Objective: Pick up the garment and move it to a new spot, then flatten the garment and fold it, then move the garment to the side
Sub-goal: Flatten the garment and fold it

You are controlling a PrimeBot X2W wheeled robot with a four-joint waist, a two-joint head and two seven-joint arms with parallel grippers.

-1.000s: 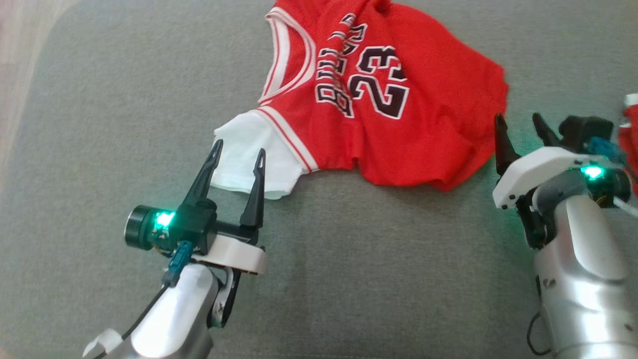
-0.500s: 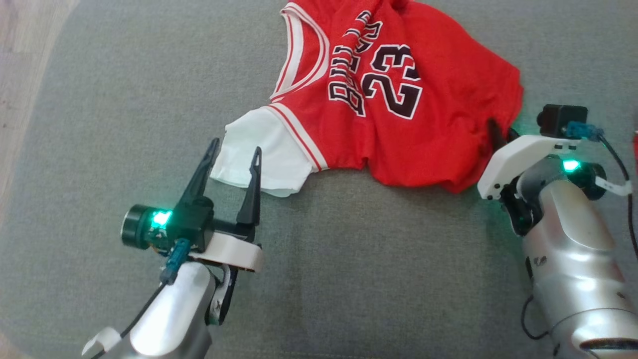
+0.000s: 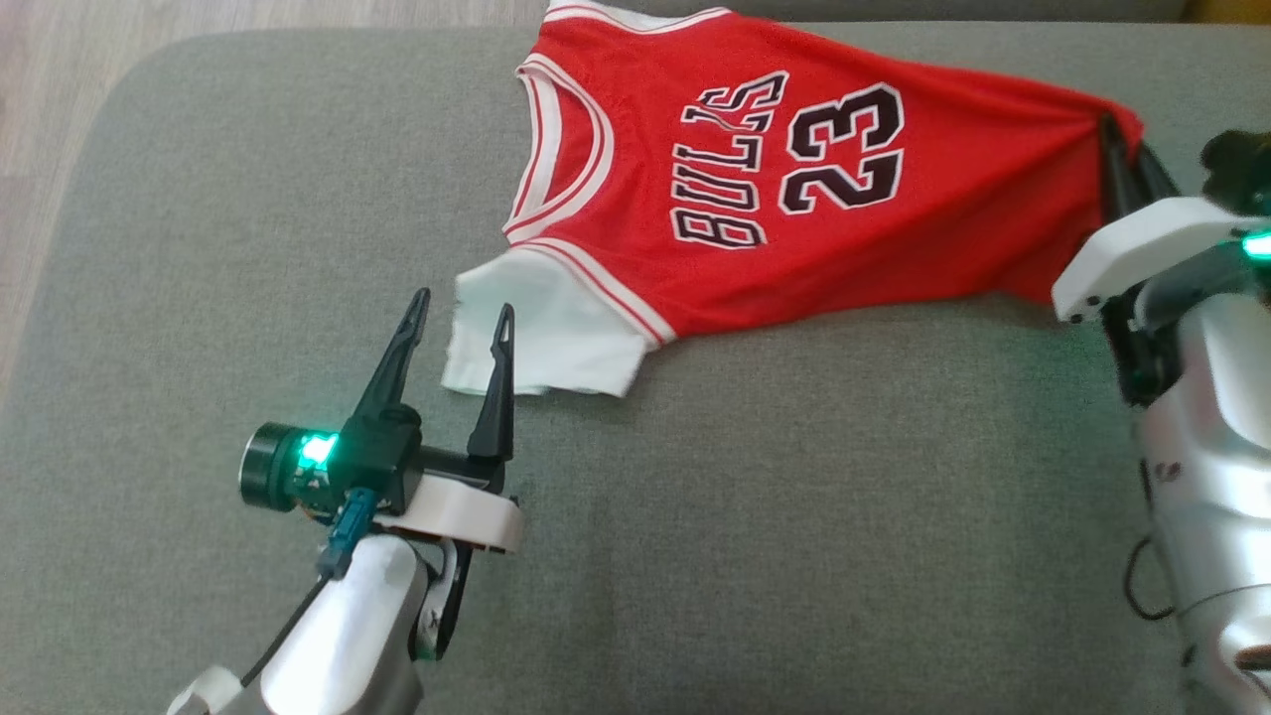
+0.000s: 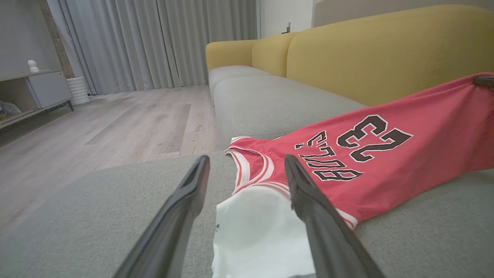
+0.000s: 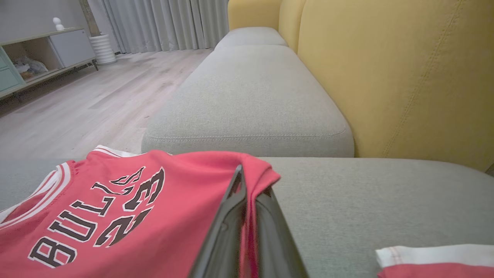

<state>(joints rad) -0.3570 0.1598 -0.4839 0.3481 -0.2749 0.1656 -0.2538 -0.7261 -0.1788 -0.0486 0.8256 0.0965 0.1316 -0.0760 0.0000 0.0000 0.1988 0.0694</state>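
Jersey hem (image 5: 216, 162) in right gripper's (image 5: 251, 183) pinch

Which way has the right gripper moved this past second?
Yes: right gripper, shut on red Bulls jersey hem, went right, toward the grey sofa cushion's far edge.

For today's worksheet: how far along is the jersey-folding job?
Done: right gripper has its fingers shut on the jersey hem. In hand: that end is raised off the sofa. To do: left gripper is open near the white sleeve; moving, flattening, folding and setting aside remain.

Grey sofa seat (image 3: 695, 546), yellow backrest (image 5: 405, 77), pale wood floor (image 4: 96, 123), grey curtains (image 4: 154, 42), low cabinet (image 4: 42, 88)
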